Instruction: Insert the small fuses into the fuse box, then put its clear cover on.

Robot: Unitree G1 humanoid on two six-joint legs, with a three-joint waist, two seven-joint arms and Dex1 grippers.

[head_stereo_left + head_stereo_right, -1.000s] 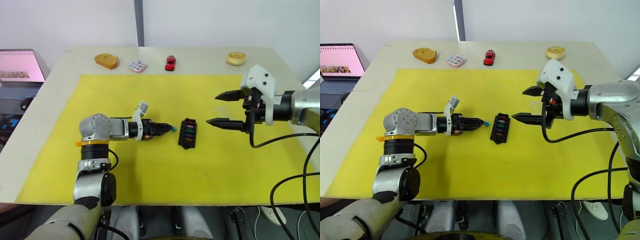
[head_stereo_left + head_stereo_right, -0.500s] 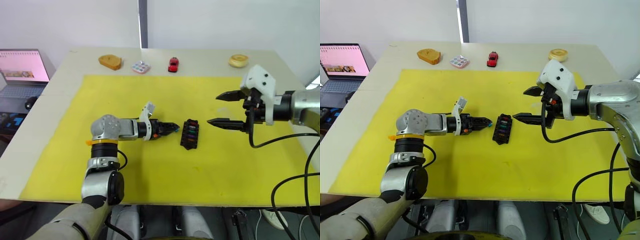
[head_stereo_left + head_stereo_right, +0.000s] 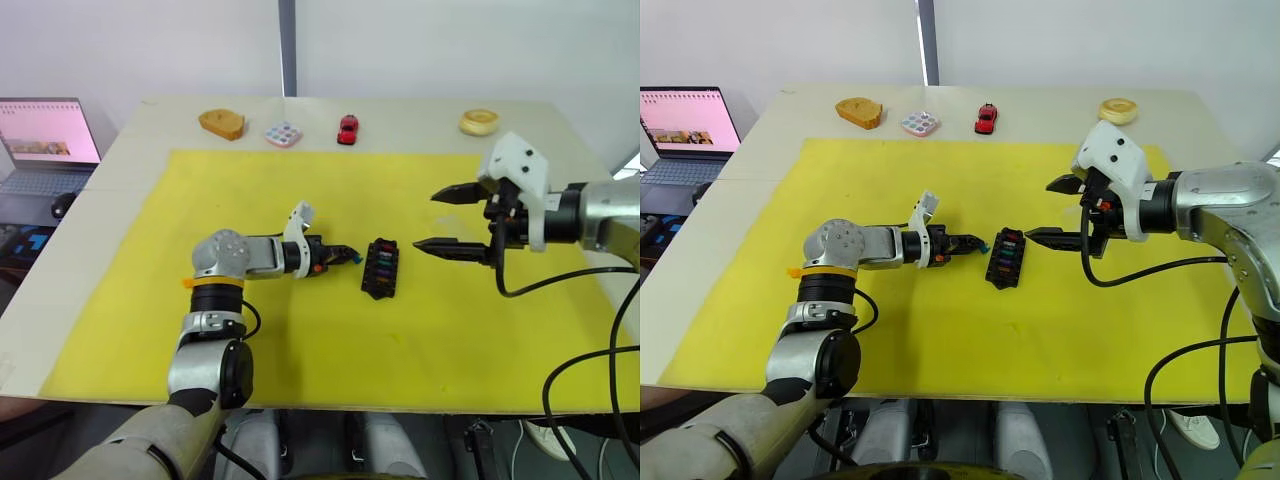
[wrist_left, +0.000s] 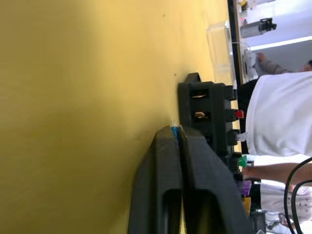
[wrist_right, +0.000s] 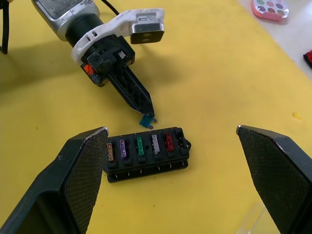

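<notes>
— Judging from the head views, which way did the fuse box (image 3: pixel 379 268) lie from the left hand (image 3: pixel 350 254)?

— At about 3 o'clock, just beside the fingertips, on the yellow mat (image 3: pixel 300 350) near the middle of the counter (image 3: pixel 150 120). The left hand was much the nearer; the right hand (image 3: pixel 440 218) hung off at the box's 2 o'clock, a little apart.

— And their grips?

— The left fingers were pressed together, pinching the teal fuse (image 5: pixel 146 120) at their very tip. The right fingers were spread wide, with nothing between them.

— How did the box run?

— Its long axis ran 12 to 6 in the head views, crosswise to the left hand, which pointed at 3 o'clock. So the hand met a long side square on. The slots faced up.

— What was already in?

— Five fuses in a row: amber, purple, green, grey and red. One slot at the end past the red one looked empty, and the teal fuse hung just short of the box, roughly level with the green and grey ones.

— So the next move?

— I judged it a short shift along the row toward that end slot, then a press down, blades first. The clear cover (image 5: pixel 253 222) lay on the mat beyond the box, on the right hand's side.
</notes>
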